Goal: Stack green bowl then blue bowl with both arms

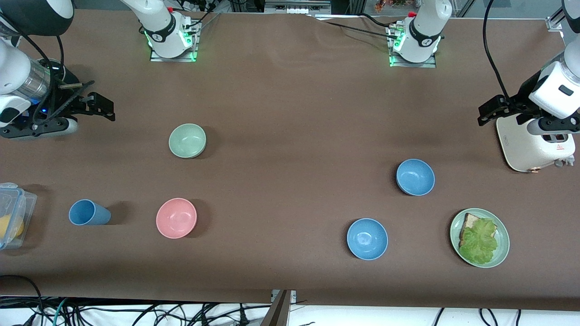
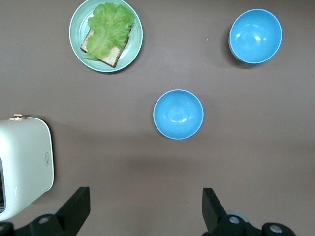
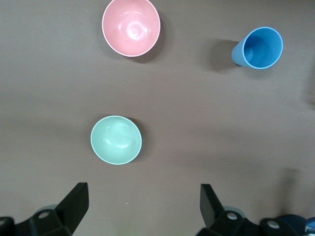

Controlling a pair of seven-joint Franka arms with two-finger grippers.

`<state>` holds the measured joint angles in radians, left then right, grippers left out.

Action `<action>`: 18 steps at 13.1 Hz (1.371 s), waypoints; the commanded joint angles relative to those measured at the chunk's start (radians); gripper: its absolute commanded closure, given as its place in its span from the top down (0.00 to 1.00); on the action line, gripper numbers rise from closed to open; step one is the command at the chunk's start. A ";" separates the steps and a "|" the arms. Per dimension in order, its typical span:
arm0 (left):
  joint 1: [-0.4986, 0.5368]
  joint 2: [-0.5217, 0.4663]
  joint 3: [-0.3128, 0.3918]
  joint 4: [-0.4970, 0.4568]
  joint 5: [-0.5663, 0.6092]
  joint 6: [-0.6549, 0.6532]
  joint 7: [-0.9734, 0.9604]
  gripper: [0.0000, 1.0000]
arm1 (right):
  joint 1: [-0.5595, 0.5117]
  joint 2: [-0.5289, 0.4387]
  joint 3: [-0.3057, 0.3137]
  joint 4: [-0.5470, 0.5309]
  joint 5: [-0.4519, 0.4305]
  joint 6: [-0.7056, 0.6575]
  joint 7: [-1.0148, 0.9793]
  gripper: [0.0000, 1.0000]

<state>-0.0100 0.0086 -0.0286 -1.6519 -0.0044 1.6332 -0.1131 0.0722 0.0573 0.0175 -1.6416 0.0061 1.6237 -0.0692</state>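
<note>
The green bowl (image 1: 187, 140) sits upright toward the right arm's end of the table, and also shows in the right wrist view (image 3: 116, 139). The dull blue bowl (image 1: 415, 177) sits toward the left arm's end, and shows in the left wrist view (image 2: 178, 114). My right gripper (image 1: 97, 100) hangs open and empty above the table's end, apart from the green bowl; its own view (image 3: 142, 199) shows bare table between the jaws. My left gripper (image 1: 491, 109) hangs open and empty beside the toaster, apart from the blue bowl, with bare table between the jaws in its own view (image 2: 146, 201).
A brighter sky-blue bowl (image 1: 367, 239) and a green plate (image 1: 504, 235) with bread and lettuce lie nearer the front camera. A white toaster (image 1: 534, 145) stands under the left arm. A pink bowl (image 1: 176, 218), a blue cup (image 1: 89, 213) and a clear box (image 1: 13, 213) lie at the right arm's end.
</note>
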 commanded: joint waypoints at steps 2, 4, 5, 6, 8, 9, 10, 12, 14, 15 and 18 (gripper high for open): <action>0.004 -0.003 -0.002 0.014 0.021 -0.013 0.020 1.00 | -0.012 0.009 0.015 0.029 -0.015 -0.024 -0.009 1.00; 0.002 -0.001 -0.007 0.014 0.023 -0.015 0.018 1.00 | -0.014 0.009 0.013 0.031 -0.014 -0.019 -0.017 1.00; 0.004 -0.001 -0.005 0.014 0.021 -0.013 0.019 1.00 | -0.014 0.010 0.013 0.031 -0.014 -0.019 -0.017 1.00; 0.004 -0.001 -0.004 0.015 0.021 -0.013 0.020 1.00 | -0.014 0.010 0.013 0.031 -0.014 -0.019 -0.017 1.00; 0.005 -0.002 0.001 0.017 0.021 -0.013 0.020 1.00 | -0.014 0.009 0.013 0.031 -0.017 -0.021 -0.017 1.00; 0.005 -0.001 0.001 0.017 0.021 -0.013 0.020 1.00 | -0.014 0.007 0.013 0.031 -0.017 -0.024 -0.017 1.00; 0.004 -0.001 0.001 0.017 0.021 -0.013 0.018 1.00 | -0.014 0.007 0.013 0.031 -0.017 -0.024 -0.017 1.00; 0.004 0.008 -0.001 0.021 0.020 -0.012 0.006 1.00 | -0.014 0.007 0.013 0.031 -0.017 -0.025 -0.018 1.00; 0.004 0.011 -0.002 0.023 0.021 -0.010 0.006 1.00 | -0.014 0.006 0.013 0.031 -0.017 -0.025 -0.018 1.00; 0.004 0.010 -0.001 0.023 0.021 -0.010 0.010 1.00 | -0.014 0.006 0.013 0.031 -0.017 -0.025 -0.018 1.00; 0.004 0.010 0.001 0.023 0.021 -0.012 0.012 1.00 | -0.014 0.004 0.013 0.029 -0.017 -0.027 -0.018 1.00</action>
<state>-0.0090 0.0095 -0.0257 -1.6510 -0.0044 1.6332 -0.1131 0.0721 0.0573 0.0175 -1.6369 0.0032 1.6226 -0.0750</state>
